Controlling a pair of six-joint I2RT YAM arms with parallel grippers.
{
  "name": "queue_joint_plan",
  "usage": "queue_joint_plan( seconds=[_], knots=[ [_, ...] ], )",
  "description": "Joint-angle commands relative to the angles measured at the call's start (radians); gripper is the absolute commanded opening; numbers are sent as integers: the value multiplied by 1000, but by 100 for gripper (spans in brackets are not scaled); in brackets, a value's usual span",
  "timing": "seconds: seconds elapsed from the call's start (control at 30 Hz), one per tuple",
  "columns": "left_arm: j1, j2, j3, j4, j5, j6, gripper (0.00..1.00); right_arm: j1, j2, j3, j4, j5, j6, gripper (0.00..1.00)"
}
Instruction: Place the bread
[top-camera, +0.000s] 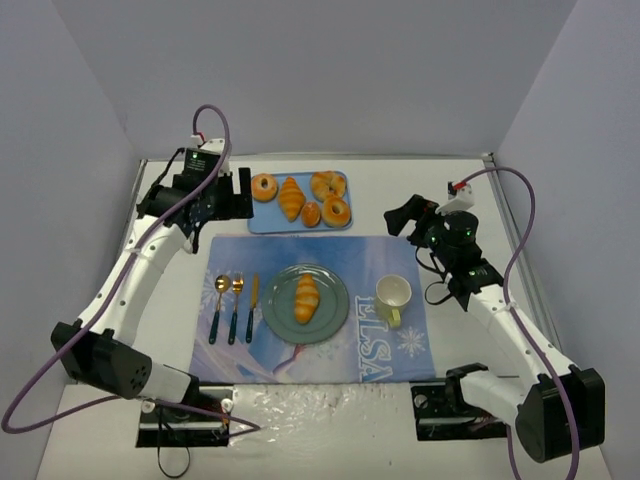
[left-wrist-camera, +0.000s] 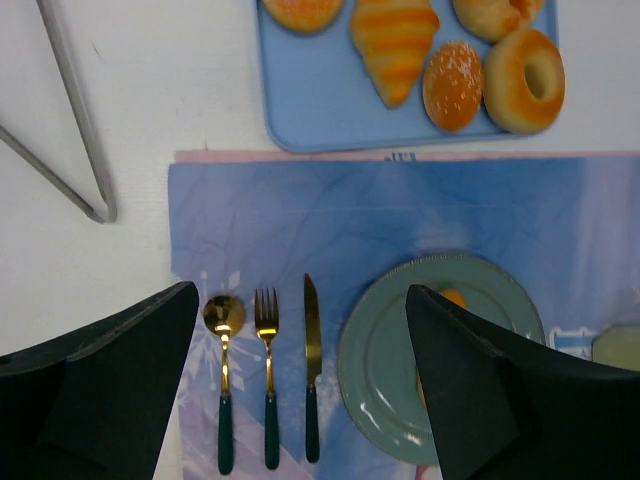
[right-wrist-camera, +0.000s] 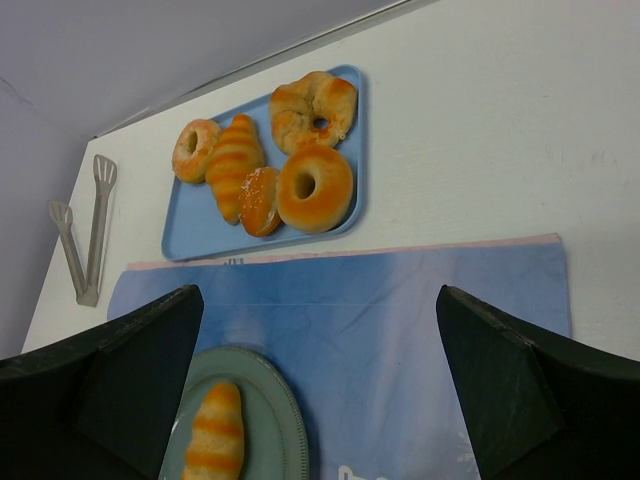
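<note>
Seen from above, the bread (top-camera: 306, 298) lies lengthwise in the middle of the green plate (top-camera: 335, 318), which sits on a blue placemat (top-camera: 400, 250). Left of the plate a spoon (top-camera: 221, 300), a fork (top-camera: 236, 302) and a knife (top-camera: 251, 305) lie side by side, and a cup (top-camera: 393, 296) stands to its right. Beyond the mat a blue tray (top-camera: 262, 222) holds doughnuts, a larger croissant and a small bun. The left gripper (top-camera: 243, 195) hangs by the tray's left end and the right gripper (top-camera: 395, 220) near the mat's far right corner; neither touches anything.

In the left wrist view the two dark fingers (left-wrist-camera: 110, 390) stand wide apart with nothing between them. Only a sliver of the bread shows on the plate past the right-hand finger. Metal tongs (left-wrist-camera: 80, 130) lie on the table left of the tray.

In the right wrist view the fingers (right-wrist-camera: 520, 390) are likewise spread and empty, and the bread rests on the plate at lower left, well apart from the tray
</note>
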Motion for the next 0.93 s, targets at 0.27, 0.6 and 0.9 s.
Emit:
queue_joint_plan(
  seconds=[0.27, 0.6, 0.9],
  knots=[
    [-75, -311, -316, 300, 299, 41, 85, 13, -79, 94, -22, 39, -50, 100],
    [-77, -328, -347, 332, 381, 40, 85, 13, -67, 97, -36, 37, -47, 100],
    [-77, -337, -354, 336, 376, 45, 86, 14, -54, 105, -30, 25, -60, 100]
  ],
)
